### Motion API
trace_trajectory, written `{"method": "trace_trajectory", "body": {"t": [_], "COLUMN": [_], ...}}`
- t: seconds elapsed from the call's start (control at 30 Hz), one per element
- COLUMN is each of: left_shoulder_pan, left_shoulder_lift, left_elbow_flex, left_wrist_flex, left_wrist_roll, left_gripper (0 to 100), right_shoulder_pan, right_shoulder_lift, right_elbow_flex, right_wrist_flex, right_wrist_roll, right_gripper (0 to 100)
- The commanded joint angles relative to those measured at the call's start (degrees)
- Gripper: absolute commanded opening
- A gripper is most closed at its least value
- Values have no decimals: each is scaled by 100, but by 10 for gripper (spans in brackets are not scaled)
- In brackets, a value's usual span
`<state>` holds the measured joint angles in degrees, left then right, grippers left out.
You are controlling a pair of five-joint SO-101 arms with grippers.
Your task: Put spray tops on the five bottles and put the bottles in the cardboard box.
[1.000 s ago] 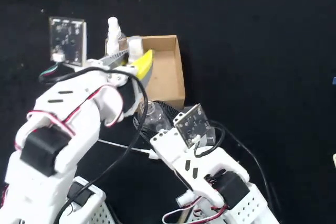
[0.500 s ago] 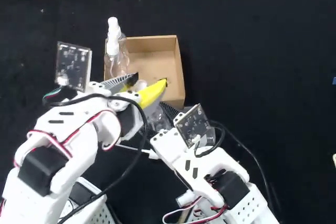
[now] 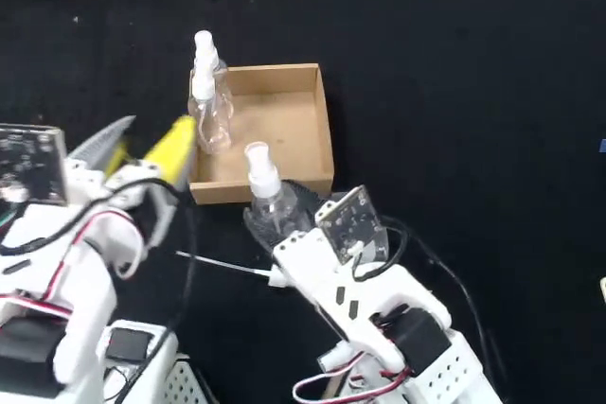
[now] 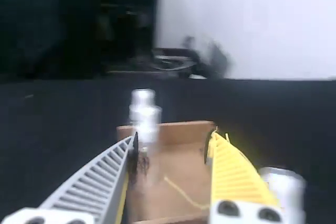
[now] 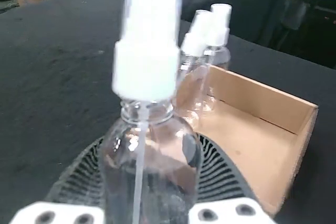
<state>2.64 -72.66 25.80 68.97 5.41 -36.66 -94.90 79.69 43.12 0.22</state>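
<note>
My right gripper point(image 3: 275, 218) is shut on a clear bottle point(image 3: 272, 207) just in front of the cardboard box point(image 3: 305, 130). A white spray top point(image 3: 258, 163) sits on that bottle. In the right wrist view the bottle point(image 5: 149, 161) stands between the black fingers point(image 5: 79, 174), its spray top point(image 5: 149, 51) upright. Two more bottles with spray tops point(image 3: 206, 92) stand in the box's far left corner. My left gripper point(image 3: 159, 127) hangs open to the left of the box, holding nothing. Its grey and yellow fingers point(image 4: 236, 177) frame the box point(image 4: 178, 153) and a capped bottle point(image 4: 143, 116).
A thin white rod point(image 3: 222, 264) lies on the black table between the two arms. White perforated bases point(image 3: 151, 371) stand at the near edge. The black cloth to the right of the box and behind it is bare.
The left gripper lowered the spray top onto the bottle held by the right gripper, let it go, and drew back to the left of the box. The right arm stayed still.
</note>
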Motion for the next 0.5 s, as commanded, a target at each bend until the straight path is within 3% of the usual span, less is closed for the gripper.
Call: {"method": "trace_trajectory", "body": {"t": [0.0,0.23,0.47], "left_shoulder_pan": [-1534,-2607,-2870], "left_shoulder_lift": [-211,-431,-413], "left_elbow_flex": [497,2475,4180], "left_wrist_flex": [9,-281,-1407], "left_wrist_roll": [-18,-79,-255], "left_gripper": [202,203,202], "right_shoulder_pan": [325,308,299], "right_shoulder_lift": [-127,-66,365], "right_elbow_flex": [-92,-101,-92], "right_wrist_flex": [-255,-1231,-2954], "right_wrist_roll": [-44,-53,-897], "right_gripper": [11,11,11]}}
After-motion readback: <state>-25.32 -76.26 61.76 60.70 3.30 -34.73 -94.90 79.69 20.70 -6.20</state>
